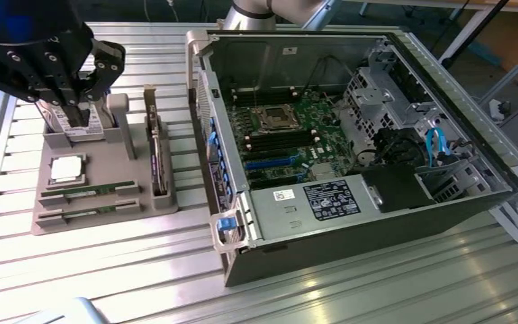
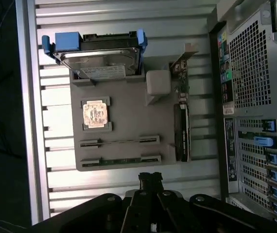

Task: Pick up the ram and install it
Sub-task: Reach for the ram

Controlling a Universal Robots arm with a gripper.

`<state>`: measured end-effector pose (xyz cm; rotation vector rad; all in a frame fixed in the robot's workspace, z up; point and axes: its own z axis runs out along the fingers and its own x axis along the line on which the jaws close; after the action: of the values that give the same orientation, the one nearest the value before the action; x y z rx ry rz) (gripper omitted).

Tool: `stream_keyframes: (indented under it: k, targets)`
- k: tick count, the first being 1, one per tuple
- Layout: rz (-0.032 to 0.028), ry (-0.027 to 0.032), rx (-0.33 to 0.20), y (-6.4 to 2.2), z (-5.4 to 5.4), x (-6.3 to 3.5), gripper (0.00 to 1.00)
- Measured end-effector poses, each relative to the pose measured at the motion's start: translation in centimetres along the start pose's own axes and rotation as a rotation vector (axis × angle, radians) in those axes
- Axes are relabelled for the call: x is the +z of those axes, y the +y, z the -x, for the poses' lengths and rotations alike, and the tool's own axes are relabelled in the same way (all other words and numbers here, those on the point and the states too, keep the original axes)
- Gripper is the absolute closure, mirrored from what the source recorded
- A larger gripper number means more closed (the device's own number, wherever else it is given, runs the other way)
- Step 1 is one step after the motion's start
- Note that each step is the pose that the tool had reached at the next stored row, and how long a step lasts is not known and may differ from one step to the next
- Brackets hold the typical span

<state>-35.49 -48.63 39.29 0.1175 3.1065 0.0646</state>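
Bench (image 1: 79, 270): slatted metal, carrying everything. Computer case (image 1: 403, 229): open, motherboard (image 1: 286, 142) exposed. Grey holder (image 2: 129, 111): we count a hard drive (image 2: 102, 56), expansion card (image 2: 181, 131), processor (image 2: 95, 114) and two ram sticks lying in parallel grooves, nearer ram (image 2: 120, 159) and farther ram (image 2: 119, 141). Gripper (image 2: 150, 180): jaws closed on nothing, poised above the holder's edge beside the nearer ram. Risk, in our judgement: closed jaws lowered would strike stick or holder; the twin alongside crowds a finger.

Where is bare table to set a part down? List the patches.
Bare slatted table lies nearer the camera than the holder tray and the computer case in the exterior view. Only a narrow strip separates tray and case. The tray is crowded.
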Motion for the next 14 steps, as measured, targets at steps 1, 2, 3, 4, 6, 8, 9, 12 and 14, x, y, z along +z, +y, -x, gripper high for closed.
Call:
stream_keyframes:
  k: [1, 2, 3, 4, 6, 8, 9, 12, 14]
  targets:
    - [-0.0032, -0.0001, 0.0, -0.42, 0.0, -0.02, 0.9]
    - [-0.0065, -0.0004, 0.0, -0.82, 0.1, -0.03, 0.9]
    - [-0.0099, -0.0008, 0.0, -1.34, 0.1, -0.04, 0.9]
    - [-0.0116, -0.0007, 0.0, -1.91, 0.1, -0.05, 0.9]
    - [-0.0125, -0.0009, 0.0, -3.47, 0.3, -0.09, 0.9]
    - [-0.0128, -0.001, -0.001, -3.81, 0.3, -0.1, 0.9]
    - [-0.013, -0.0009, 0.0, -3.81, 0.3, -0.11, 0.9]
    - [-0.013, -0.0009, 0.0, -3.81, 0.3, -0.11, 0.9]
    - [-0.013, -0.0009, 0.0, -3.81, 0.3, -0.11, 0.9]
